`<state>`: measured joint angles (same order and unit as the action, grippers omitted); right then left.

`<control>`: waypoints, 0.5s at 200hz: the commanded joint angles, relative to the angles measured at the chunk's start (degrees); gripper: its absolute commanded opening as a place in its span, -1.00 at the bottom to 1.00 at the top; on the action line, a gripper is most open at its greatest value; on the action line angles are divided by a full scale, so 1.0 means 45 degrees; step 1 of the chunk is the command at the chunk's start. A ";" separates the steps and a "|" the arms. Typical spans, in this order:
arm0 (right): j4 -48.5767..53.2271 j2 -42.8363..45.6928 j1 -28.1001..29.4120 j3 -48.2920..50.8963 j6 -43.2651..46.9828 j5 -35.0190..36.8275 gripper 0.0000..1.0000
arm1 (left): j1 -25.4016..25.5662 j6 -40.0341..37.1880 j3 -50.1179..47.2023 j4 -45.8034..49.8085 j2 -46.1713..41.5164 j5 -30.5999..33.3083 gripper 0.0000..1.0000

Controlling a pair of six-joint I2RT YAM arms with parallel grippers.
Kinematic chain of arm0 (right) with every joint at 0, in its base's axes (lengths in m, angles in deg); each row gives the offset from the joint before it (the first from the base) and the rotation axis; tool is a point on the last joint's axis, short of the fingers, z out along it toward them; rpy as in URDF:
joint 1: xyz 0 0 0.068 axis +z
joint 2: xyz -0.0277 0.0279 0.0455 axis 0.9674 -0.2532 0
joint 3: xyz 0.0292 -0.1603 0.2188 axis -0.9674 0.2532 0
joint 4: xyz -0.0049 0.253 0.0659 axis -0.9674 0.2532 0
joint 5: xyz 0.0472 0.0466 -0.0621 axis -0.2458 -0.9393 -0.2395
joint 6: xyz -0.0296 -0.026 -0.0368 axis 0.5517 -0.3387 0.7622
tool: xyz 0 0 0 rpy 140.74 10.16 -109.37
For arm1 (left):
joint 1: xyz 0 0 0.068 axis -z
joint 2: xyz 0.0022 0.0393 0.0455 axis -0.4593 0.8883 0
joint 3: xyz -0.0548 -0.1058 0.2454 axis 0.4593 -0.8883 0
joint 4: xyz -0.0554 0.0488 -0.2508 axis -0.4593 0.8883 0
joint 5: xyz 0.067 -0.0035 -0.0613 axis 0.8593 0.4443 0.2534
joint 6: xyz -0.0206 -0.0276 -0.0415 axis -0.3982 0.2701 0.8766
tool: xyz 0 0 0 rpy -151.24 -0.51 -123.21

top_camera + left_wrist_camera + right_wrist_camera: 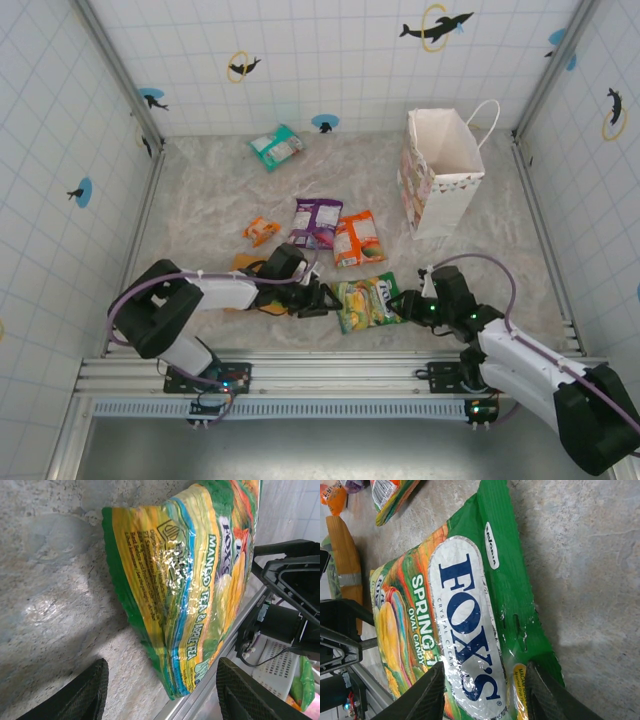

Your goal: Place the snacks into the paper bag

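A green Fox's candy packet (366, 303) lies flat near the table's front edge, between my two grippers. The left gripper (315, 300) is open at the packet's left end. Its lower corner (180, 680) lies just ahead of the spread fingers (90, 690). The right gripper (402, 305) straddles the packet's right end (465, 610), jaws apart, one black finger (427, 695) on each side of the white logo. The white paper bag (445, 170) stands upright and open at the back right. Purple (316, 221), orange-red (358, 238), tiny orange (261, 230) and teal (276, 146) packets lie on the table.
A yellow-orange packet (245, 265) lies partly under my left arm. The metal rail (330, 365) runs along the table's near edge, close to the green packet. Tiled walls enclose the table on three sides.
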<state>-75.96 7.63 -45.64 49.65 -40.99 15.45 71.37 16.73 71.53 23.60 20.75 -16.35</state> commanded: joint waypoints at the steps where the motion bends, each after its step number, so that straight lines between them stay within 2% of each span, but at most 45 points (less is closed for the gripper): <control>1: -0.0557 -0.0159 0.0113 0.0455 -0.0275 -0.0024 -0.11 | -0.0085 0.0363 0.0205 -0.0585 0.0504 0.0076 0.18; 66: -0.0951 -0.0452 0.0120 0.0743 -0.0365 0.0073 -0.14 | 0.0404 0.0749 0.1436 -0.1635 0.1855 -0.0257 0.12; 100: -0.0992 -0.0515 0.0120 0.0794 -0.0409 0.0073 -0.15 | 0.0528 0.0961 0.1865 -0.2178 0.2332 -0.0432 -0.01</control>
<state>-81.12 6.04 -45.53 51.29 -42.56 15.38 73.25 20.05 77.89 16.63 29.89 -17.25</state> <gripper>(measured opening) 0.427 0.516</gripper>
